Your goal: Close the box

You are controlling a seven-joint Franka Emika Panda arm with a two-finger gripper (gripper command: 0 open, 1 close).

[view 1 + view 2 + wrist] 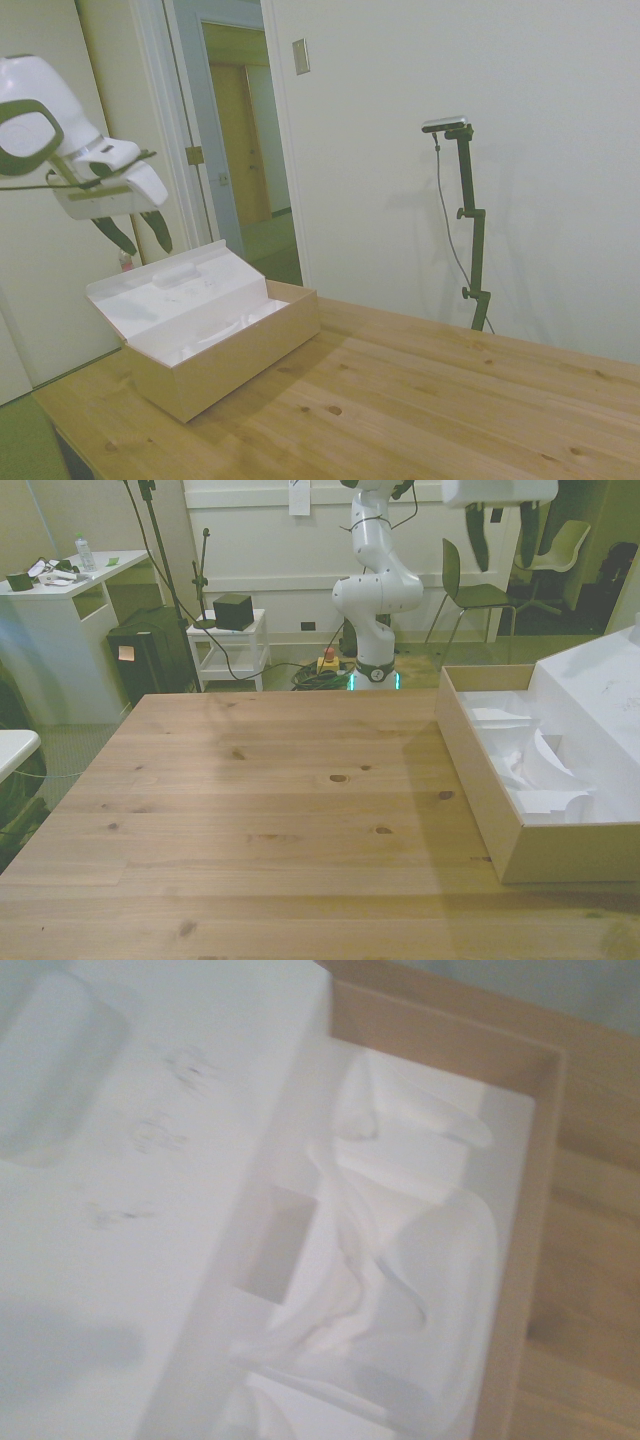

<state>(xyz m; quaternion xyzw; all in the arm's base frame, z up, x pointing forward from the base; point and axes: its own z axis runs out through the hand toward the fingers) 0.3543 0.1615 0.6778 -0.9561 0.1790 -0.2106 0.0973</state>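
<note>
1. The box [225, 345] sits near the table's corner in the side view and at the front view's right edge, its long side running along the table [260, 810]. It is open, and the lid [175, 295] leans back from the far long wall at a slant, white inner face up.

2. Handling, as a judgement: thin cardboard, probably light and fairly stiff but easy to dent. The box may slide on the smooth wood if pushed sideways, so pressure should go onto the lid rather than against the walls.

3. Where to take it: the lid's free upper edge looks the best place, pushed from behind and over so that it swings down on its hinge. A pinch seems unnecessary.

4. Materials and shapes: tan outside walls with square corners, a white lining, and crumpled white paper [400, 1250] lying loose inside. The paper looks soft and sits below the rim, so it should not block the lid. The lid's inner face has a shallow raised oval form near its top.

5. The gripper [140, 232] hangs above and behind the lid, touching nothing. Its two dark fingers stand apart with empty space between them.

6. The table is pale knotty planks, with a matte finish.
</note>
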